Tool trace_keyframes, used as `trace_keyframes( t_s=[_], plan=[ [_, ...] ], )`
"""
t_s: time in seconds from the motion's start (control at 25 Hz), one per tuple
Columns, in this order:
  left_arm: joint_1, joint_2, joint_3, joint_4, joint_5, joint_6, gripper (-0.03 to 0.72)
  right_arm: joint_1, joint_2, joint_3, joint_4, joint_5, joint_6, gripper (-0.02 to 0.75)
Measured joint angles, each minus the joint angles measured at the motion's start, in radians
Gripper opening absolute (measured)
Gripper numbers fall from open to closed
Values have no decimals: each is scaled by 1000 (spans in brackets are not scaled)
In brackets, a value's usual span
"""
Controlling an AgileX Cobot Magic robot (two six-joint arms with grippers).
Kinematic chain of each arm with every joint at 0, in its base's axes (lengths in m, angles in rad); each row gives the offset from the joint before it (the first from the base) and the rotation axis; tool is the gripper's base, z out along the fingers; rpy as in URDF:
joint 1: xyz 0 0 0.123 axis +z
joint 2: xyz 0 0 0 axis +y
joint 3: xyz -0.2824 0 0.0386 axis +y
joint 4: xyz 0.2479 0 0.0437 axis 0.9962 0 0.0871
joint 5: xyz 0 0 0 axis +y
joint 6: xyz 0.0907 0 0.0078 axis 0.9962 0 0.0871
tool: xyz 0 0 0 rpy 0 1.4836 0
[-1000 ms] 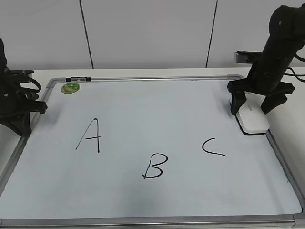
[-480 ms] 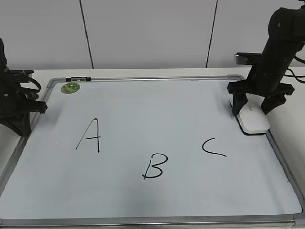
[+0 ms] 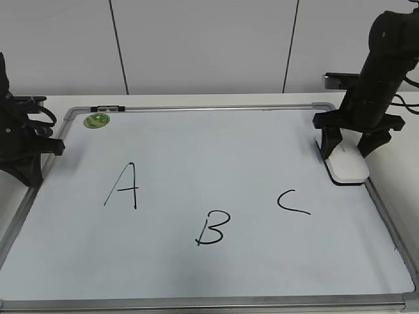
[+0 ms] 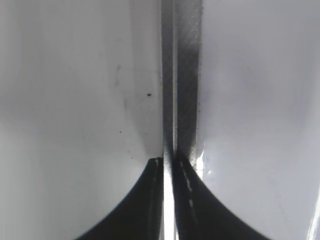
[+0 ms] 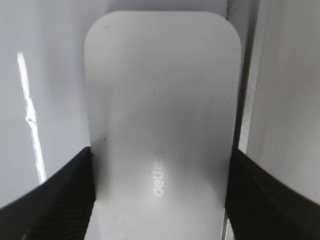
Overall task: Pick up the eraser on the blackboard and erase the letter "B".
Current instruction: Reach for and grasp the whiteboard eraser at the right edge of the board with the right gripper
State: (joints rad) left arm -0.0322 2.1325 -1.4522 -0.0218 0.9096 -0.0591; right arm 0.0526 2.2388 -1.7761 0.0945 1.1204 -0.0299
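Right gripper sits slightly lower over the small white rounded-rectangular plastic eraser than a second ago; nothing else has shifted. Eraser lies at right-centre of the exterior view, on the large white dry-erase blackboard with silver metal frame, tight against the right frame rail. Right wrist view: black fingers flank both long sides of the eraser, touching or nearly so; jaws narrowed to about the eraser's width, but a firm clamp cannot be confirmed. Left gripper parked at far left, over the frame edge, jaws pressed together, holding nothing. Black handwritten slanted capital letter "B" sits low-centre, between the "A" and "C", well apart from the eraser. Small round green magnet at upper left. Risks, as judged: the outer finger catching on the frame rail; a smooth casing slipping from a shallow hold; the sweep toward the B smudging the C along the way.
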Motion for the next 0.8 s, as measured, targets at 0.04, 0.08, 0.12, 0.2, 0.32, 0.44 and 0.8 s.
trace_keyframes(
  t_s=[0.04, 0.08, 0.12, 0.2, 0.32, 0.44, 0.8],
  plan=[
    [0, 0, 0, 0, 0, 0, 29, 0, 2, -2, 1, 2, 0, 536],
    [0, 0, 0, 0, 0, 0, 29, 0, 2, -4, 1, 2, 0, 536],
    [0, 0, 0, 0, -2, 0, 29, 0, 3, -4, 2, 2, 0, 536],
    [0, 0, 0, -2, -2, 0, 29, 0, 3, -4, 4, 2, 0, 536],
    [0, 0, 0, -4, -2, 0, 29, 0, 3, -6, 4, 4, -1, 536],
    [0, 0, 0, -4, -2, 0, 29, 0, 3, -6, 4, 4, -1, 536],
    [0, 0, 0, -4, -2, 0, 29, 4, 25, -70, 25, 77, -1, 535]
  ],
)
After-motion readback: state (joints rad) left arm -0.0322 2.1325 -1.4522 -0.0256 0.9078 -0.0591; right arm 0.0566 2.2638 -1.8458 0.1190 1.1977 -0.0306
